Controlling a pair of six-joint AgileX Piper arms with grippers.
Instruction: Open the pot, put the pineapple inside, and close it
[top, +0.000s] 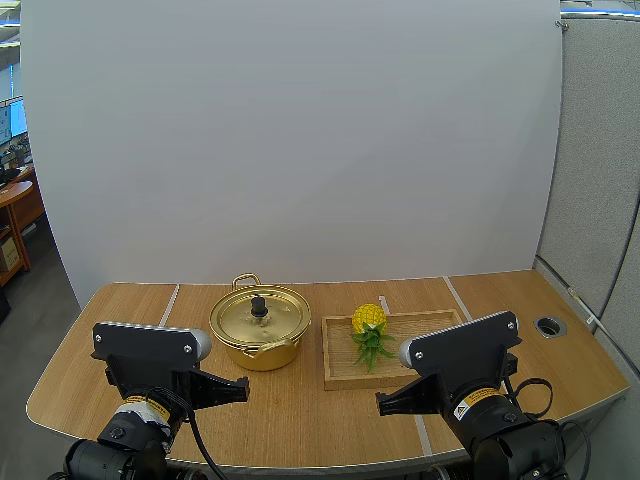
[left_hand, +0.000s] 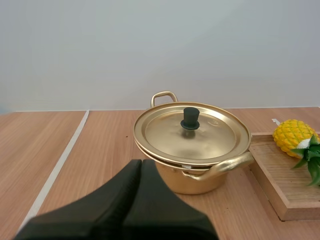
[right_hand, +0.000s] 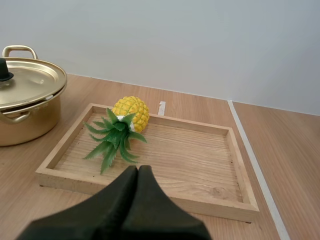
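The pot (top: 260, 338) stands with its lid (top: 259, 314) on, at 9 o'clock of the wooden tray (top: 340, 380), with a narrow strip of table (top: 300, 420) between them. The pineapple (top: 369, 319) lies in the tray's 10 o'clock corner near the rims, leaves toward 6 o'clock. Open wood fills the tray's 3 o'clock half. The left gripper (left_hand: 141, 164), fingers pressed together into one wedge, hangs at 8 o'clock of the pot, apart from it. The right gripper (right_hand: 138, 170), likewise pressed together, hangs at the tray's near rim.
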